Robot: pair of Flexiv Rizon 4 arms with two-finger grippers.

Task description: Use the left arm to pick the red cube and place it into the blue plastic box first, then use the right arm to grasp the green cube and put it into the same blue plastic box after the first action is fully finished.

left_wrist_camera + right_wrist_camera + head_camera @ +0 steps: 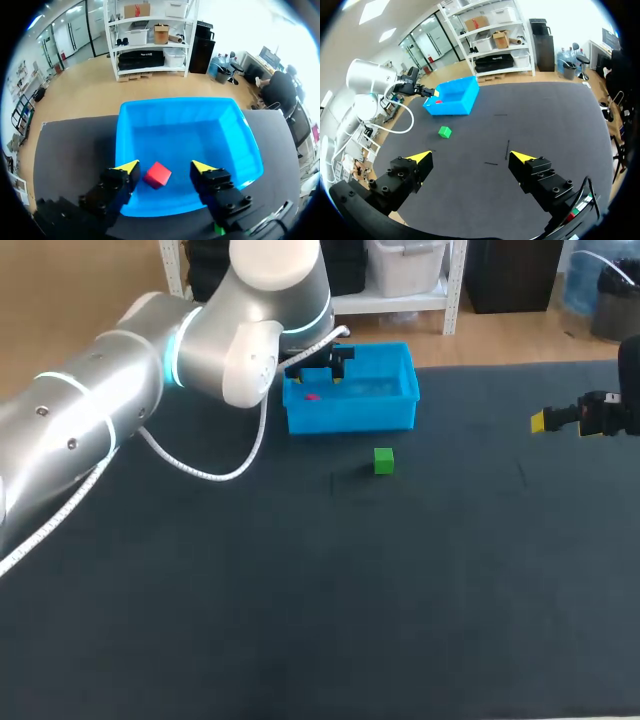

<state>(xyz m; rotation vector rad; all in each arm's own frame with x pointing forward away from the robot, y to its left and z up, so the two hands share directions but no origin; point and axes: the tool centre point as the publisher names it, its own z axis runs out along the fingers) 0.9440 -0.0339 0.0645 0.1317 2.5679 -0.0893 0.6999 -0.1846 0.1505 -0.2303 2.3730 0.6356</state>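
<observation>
Red is the cube [158, 175] that lies on the floor of the blue plastic box [175, 102], near the wall closest to the left gripper [165, 167]. This gripper hangs over the box with its jaws wide open. The cube is between the two yellow tips and close to one finger, but there is a gap on the other side, so nothing is held. I judge that the first placing is done, and the left arm only needs to leave the box. The green cube [383, 461] sits on the dark table [300, 620], just in front of the box and not touching it. The right gripper [470, 158] hangs well apart at the right side, also wide open and empty, probably because its turn comes only when the left arm is clear.
</observation>
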